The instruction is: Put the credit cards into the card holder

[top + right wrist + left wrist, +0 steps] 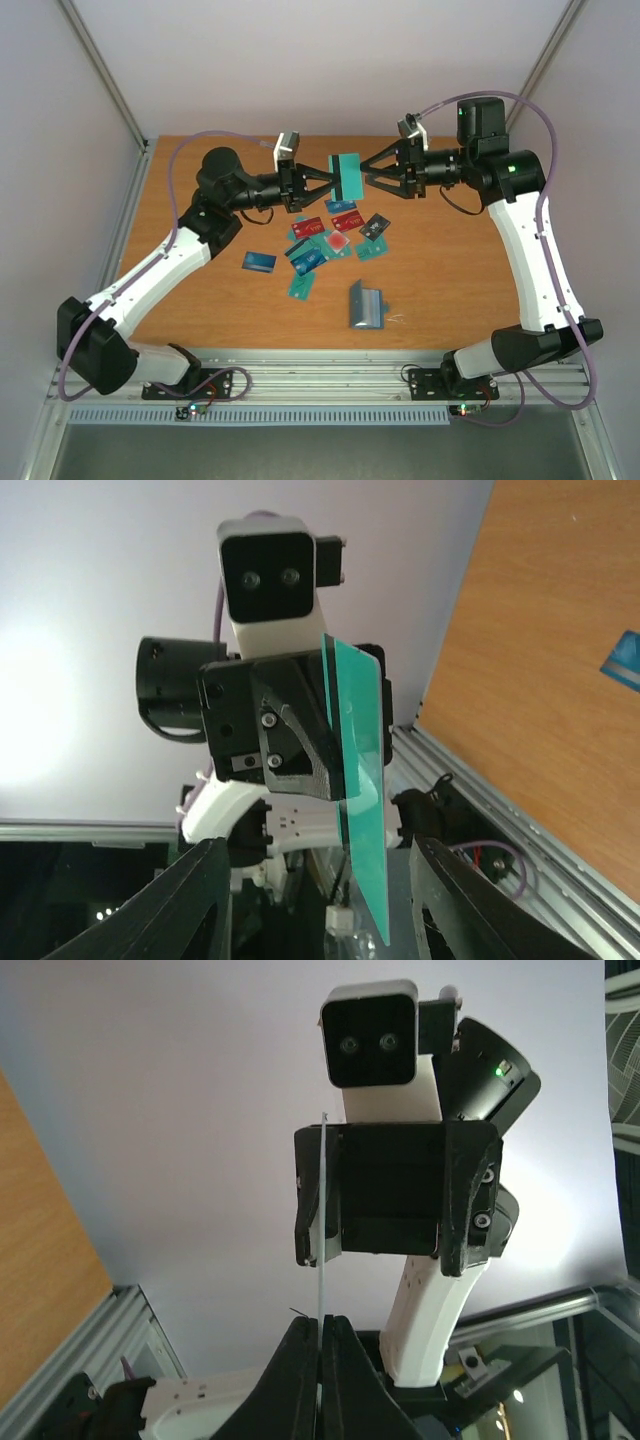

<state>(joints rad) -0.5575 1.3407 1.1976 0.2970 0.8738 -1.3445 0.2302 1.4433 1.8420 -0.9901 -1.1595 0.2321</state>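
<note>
Hanging in mid-air over the table (450, 290), one teal credit card (346, 175) stands upright, clamped by the left gripper (333, 180) while the right gripper (365, 172) gapes apart around it, probably a hand-off for a better grip before slotting it into the card holder (366, 305), which lies nearer the front beside the scattered cards (320, 245).

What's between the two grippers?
A teal card, upright in mid-air, pinched by the left gripper; the right gripper is open at its other edge. Shows in the top view.

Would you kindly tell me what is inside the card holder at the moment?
No card shows at the card holder, which lies half folded; its clear pockets face up beside the raised flap.
</note>
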